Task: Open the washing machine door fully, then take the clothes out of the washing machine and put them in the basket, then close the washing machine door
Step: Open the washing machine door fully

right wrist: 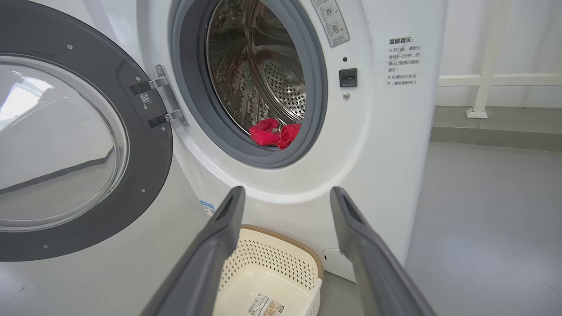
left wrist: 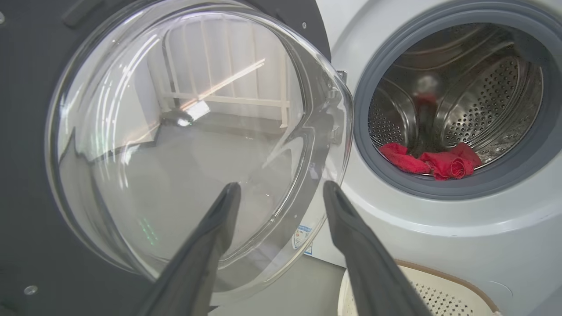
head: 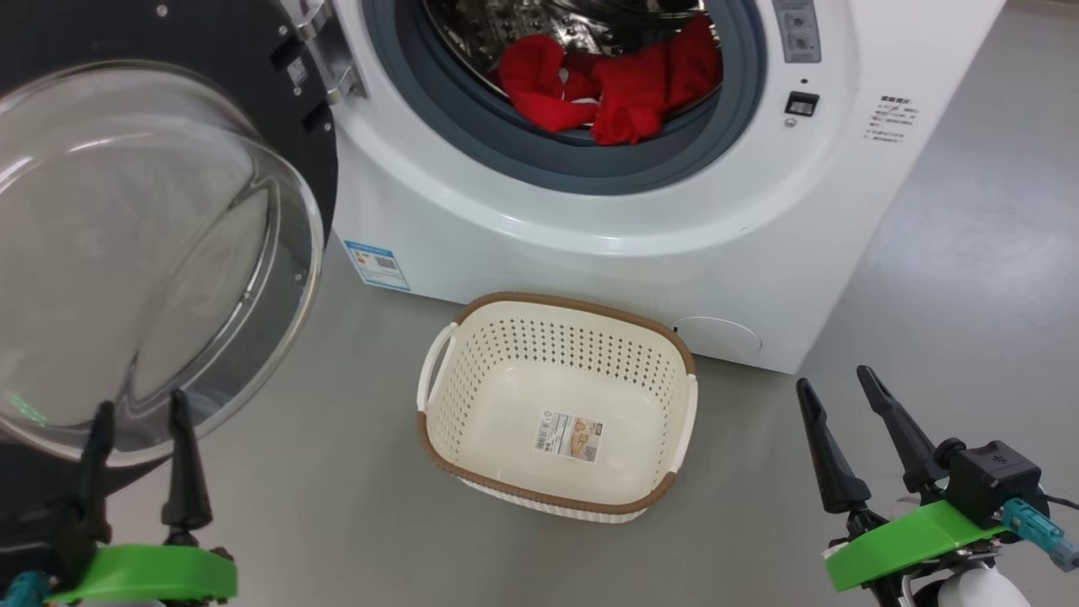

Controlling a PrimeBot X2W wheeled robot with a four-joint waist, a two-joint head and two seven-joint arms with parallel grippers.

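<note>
The washing machine door (head: 126, 253) is swung out wide to the left of the washing machine (head: 590, 244), so the opening step looks done and taking the clothes (head: 615, 93) out looks to be next. They lie as a low red heap on the bottom of the drum, just behind the grey seal. Its long axis runs from 9 to 3 o'clock across the mouth in the head view.

The left gripper (head: 142, 403) has its fingers apart with nothing between them. It sits close in front of the door's glass bowl, and the clothes lie far off at about 2 o'clock. The right gripper (head: 833, 378) also has its fingers spread and empty, held level well above the floor (head: 337, 506). From it the clothes lie at about 11 o'clock in the head view. In its wrist view they are almost at 12 o'clock, straight up the line of the fingers.

The right arm looks nearer, with a clear line to the drum, whereas the left would have to come round the door. The basket (head: 582, 305) stands empty on the floor just in front of the machine, between the two grippers and below the drum mouth at 6 o'clock.
</note>
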